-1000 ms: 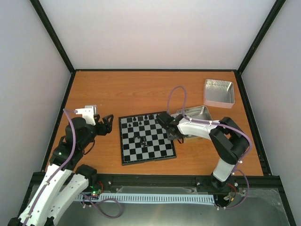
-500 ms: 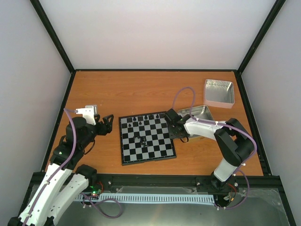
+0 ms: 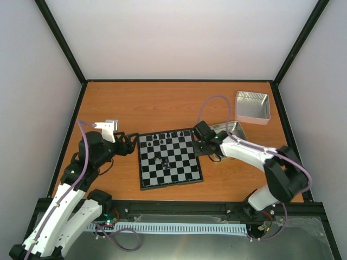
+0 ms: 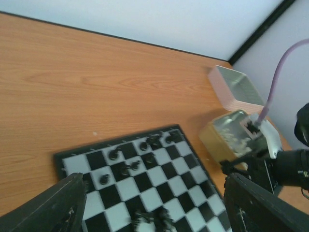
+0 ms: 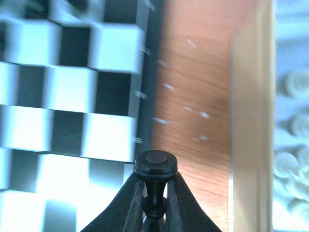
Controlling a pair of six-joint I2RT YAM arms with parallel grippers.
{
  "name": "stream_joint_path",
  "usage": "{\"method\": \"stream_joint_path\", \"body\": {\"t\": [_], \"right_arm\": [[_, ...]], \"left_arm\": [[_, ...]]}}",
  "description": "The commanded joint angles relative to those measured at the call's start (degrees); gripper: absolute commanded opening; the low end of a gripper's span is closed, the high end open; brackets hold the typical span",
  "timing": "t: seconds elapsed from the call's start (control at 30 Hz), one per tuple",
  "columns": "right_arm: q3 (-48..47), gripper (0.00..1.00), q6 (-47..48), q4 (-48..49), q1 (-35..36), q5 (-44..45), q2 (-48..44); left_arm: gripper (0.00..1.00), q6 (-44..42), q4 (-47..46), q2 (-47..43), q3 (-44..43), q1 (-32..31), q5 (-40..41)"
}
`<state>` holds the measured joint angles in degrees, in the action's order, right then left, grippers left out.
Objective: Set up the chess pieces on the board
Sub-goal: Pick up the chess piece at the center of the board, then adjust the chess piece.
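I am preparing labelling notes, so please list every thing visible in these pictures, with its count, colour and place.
chessboard: one, black and light grey, middle of the table
black chess pieces: about eight, black, on the board's far rows and centre; too small to count exactly
held black piece: one, black, above the board's right edge
near tin: one, shiny metal, right of the board
cream-white pieces: several, inside the near tin
far tin: one, shiny metal, far right corner, nothing visible inside
table: one, orange-brown wood
left fingers: two, black, open, beside the board's left edge
right fingers: two, black, shut on the held black piece
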<state>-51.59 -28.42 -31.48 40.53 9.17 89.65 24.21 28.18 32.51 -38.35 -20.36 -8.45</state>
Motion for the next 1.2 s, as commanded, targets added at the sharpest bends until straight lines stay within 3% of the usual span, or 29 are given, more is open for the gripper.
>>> {"method": "stream_joint_path", "body": {"t": [0.0,0.13,0.23,0.37,0.53,0.7,1.03,1.17], "right_arm": [[0.7,0.05,7.5,7.6,0.2,-12.2,-10.7],[2.5,0.05,12.0,16.0,1.3,-28.4,-16.7],[2.2,0.05,15.4,19.9,3.5,-35.9,-18.6],[-1.4,0.05,19.6,19.8,6.2,-41.5,-16.6],[-5.4,0.05,23.1,18.7,9.2,-43.0,-13.3],[-9.2,0.04,26.0,16.8,10.8,-42.5,-9.6],[-11.9,0.04,28.3,14.6,11.8,-38.9,-6.8],[-12.2,0.04,28.5,14.5,12.2,-38.6,-6.3]], "left_arm": [[0.79,7.5,-6.2,3.1,0.6,0.2,-13.2],[0.81,16.7,-15.0,7.4,2.6,0.1,-27.5],[0.87,22.4,-23.2,9.1,4.1,0.2,-35.0],[0.99,24.6,-26.4,9.5,4.7,0.1,-38.1],[0.96,26.7,-24.1,11.5,5.1,0.1,-39.9],[0.87,29.5,-23.8,14.5,6.3,0.1,-44.0],[0.46,35.5,-26.8,15.7,9.8,0.1,-45.7],[0.36,37.0,-28.6,16.5,10.7,0.1,-45.7]]}}
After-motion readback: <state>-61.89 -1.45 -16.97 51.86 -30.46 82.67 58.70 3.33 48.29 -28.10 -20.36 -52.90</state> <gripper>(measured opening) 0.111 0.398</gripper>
